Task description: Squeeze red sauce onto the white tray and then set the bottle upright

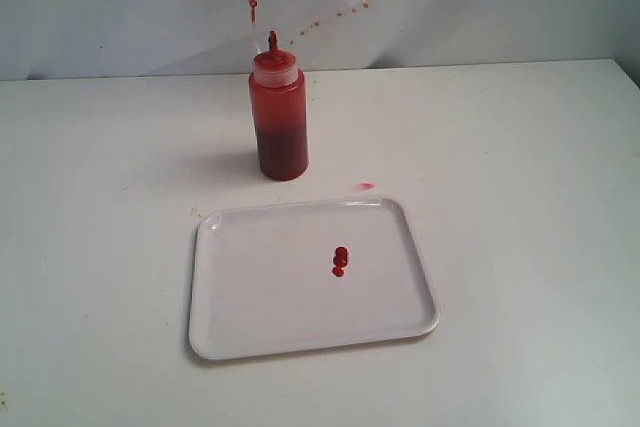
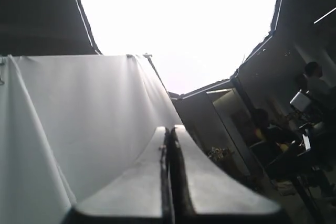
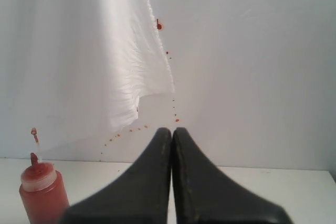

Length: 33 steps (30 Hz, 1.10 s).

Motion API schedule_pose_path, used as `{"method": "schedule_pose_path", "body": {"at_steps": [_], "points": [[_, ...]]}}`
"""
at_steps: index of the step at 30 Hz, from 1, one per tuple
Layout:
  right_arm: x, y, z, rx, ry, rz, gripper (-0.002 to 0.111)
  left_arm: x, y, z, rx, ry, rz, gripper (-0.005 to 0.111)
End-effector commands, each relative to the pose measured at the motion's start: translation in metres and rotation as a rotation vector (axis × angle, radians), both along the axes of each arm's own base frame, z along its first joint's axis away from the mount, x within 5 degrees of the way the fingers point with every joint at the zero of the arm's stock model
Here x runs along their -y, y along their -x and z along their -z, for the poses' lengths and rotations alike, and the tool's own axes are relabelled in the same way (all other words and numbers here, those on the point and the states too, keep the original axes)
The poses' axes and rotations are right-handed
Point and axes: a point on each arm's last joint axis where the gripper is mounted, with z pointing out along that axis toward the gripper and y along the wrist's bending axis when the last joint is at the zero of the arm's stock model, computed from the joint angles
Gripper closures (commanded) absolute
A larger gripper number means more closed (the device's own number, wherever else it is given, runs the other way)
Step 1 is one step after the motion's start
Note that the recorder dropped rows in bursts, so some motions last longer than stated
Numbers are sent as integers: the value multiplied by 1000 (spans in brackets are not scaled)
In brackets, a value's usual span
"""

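Observation:
The red-tinted squeeze bottle (image 1: 278,112) stands upright on the table just behind the white tray (image 1: 250,297), its whitish cap and stained nozzle on top. A few joined blobs of red sauce (image 1: 340,261) lie near the tray's middle. Neither arm shows in the exterior view. My left gripper (image 2: 169,129) is shut with nothing in it and faces the white backdrop and the room beyond. My right gripper (image 3: 171,130) is also shut and empty, pointing at the back wall, with the bottle (image 3: 43,195) low at the picture's edge, well apart from it.
A small pinkish-red spot (image 1: 366,186) marks the table just beyond the tray's far right corner. Red specks (image 1: 340,15) dot the white backdrop behind the bottle. White tabletop (image 1: 520,197) stretches on all sides of the tray.

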Motion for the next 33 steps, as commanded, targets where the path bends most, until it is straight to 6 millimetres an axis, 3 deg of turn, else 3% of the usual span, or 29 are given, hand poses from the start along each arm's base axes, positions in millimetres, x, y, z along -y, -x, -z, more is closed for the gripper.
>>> {"method": "schedule_pose_path", "body": {"at_steps": [1, 7, 10, 15, 18, 20, 26, 33], "points": [[0, 1, 1, -1, -12, -2, 108, -3, 12, -6, 43, 15, 4, 107], [0, 1, 1, -4, -27, -2, 108, -3, 14, -6, 46, 12, 2, 107], [0, 1, 1, -4, -27, -2, 108, -2, 8, -2, -79, 3, -15, 107], [0, 1, 1, -4, -27, -2, 108, -20, -6, 26, -645, -5, -243, 107], [0, 1, 1, -3, -25, -2, 108, -47, 1, 48, -909, 167, -457, 107], [0, 1, 1, -3, -25, -2, 108, -66, 12, 64, -993, 283, -612, 107], [0, 1, 1, -3, -25, -2, 108, -93, 56, 97, -883, 452, -789, 107], [0, 1, 1, -4, -27, -2, 108, -95, 71, 121, -788, 508, -824, 107]]}}
